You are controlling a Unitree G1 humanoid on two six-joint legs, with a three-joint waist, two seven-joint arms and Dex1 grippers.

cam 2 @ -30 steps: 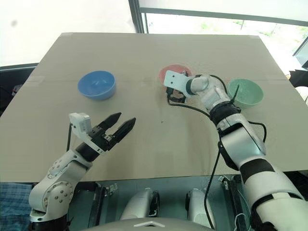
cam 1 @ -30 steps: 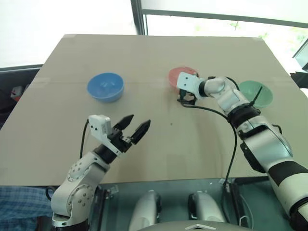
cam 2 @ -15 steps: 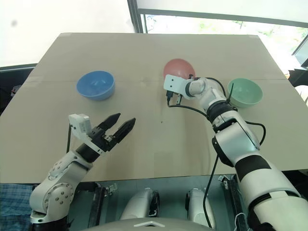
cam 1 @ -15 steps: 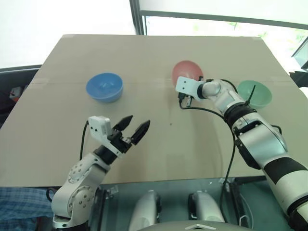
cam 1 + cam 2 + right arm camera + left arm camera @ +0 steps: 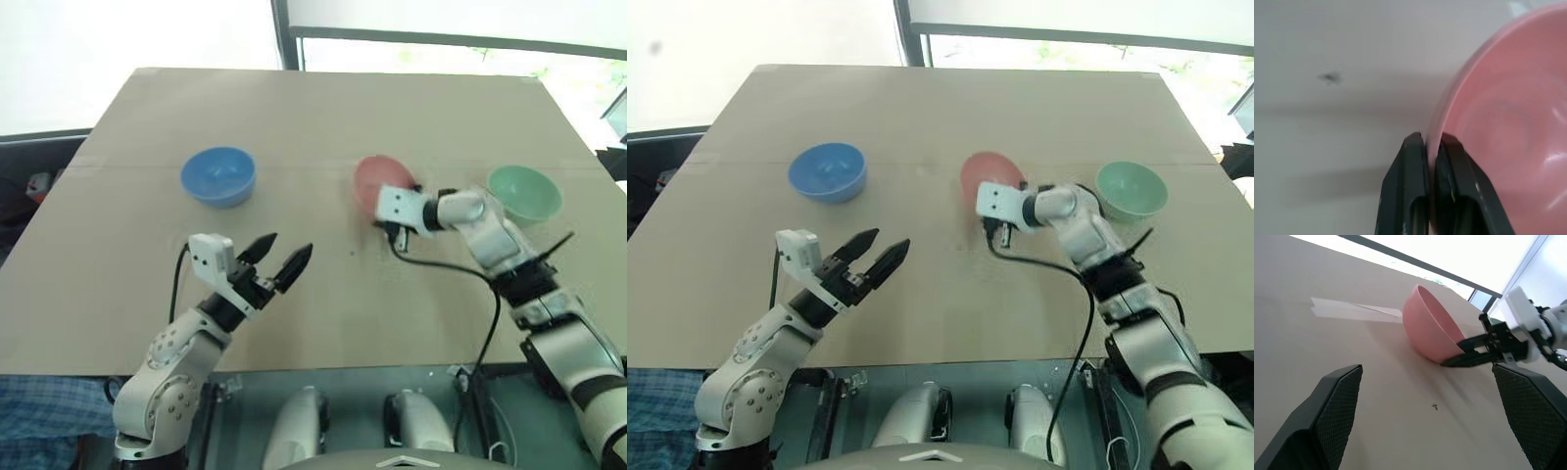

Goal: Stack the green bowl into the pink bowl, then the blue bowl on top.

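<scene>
1. The right claw [image 5: 395,231] is clamped on the rim of the pink bowl [image 5: 377,181], tipping it up off the table [image 5: 313,108].
2. The left claw [image 5: 279,260] hangs wide open, holding nothing.
3. The green bowl [image 5: 525,192] sits just right of the pink; the blue bowl [image 5: 218,175] is well apart, left.
4. Risk: that thin rim pinch could slip, so the bowl drops or rolls.

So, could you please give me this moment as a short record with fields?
surface: brown table
pink bowl: tilted, rim pinched by right gripper
green bowl: upright on the table, right of the pink bowl
blue bowl: upright on the table, far left
left gripper: fingers apart, holding nothing, above the table
stacking: not yet begun
</scene>
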